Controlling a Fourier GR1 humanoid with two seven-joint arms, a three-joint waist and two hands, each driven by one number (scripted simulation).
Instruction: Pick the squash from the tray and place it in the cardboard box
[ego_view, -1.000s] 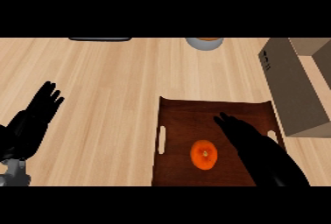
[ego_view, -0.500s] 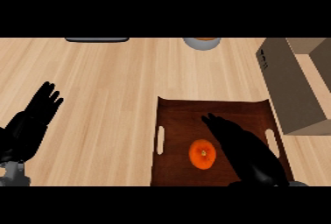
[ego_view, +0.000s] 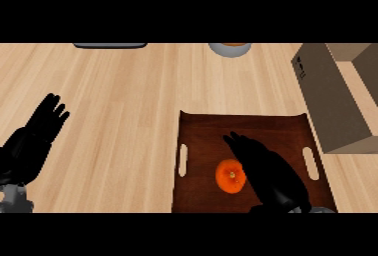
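Note:
The orange squash (ego_view: 229, 176) lies on the dark brown tray (ego_view: 251, 125), towards its near half. My right hand (ego_view: 267, 170) hovers over the tray with fingers straight, covering the squash's right side; it is open and holds nothing. The cardboard box (ego_view: 336, 97) stands just right of the tray, its open top facing up. Over the bare wooden counter at the far left, my left hand (ego_view: 33, 140) rests open with fingers pointing away from me.
A grey bowl (ego_view: 229, 48) sits at the counter's far edge, above the tray. A dark flat object (ego_view: 111, 45) lies at the far edge to the left. Bare wood stretches between my left hand and the tray.
My right hand has slid leftwards across the tray and now overlaps the squash's right side. The squash, tray, box and left hand have stayed put.

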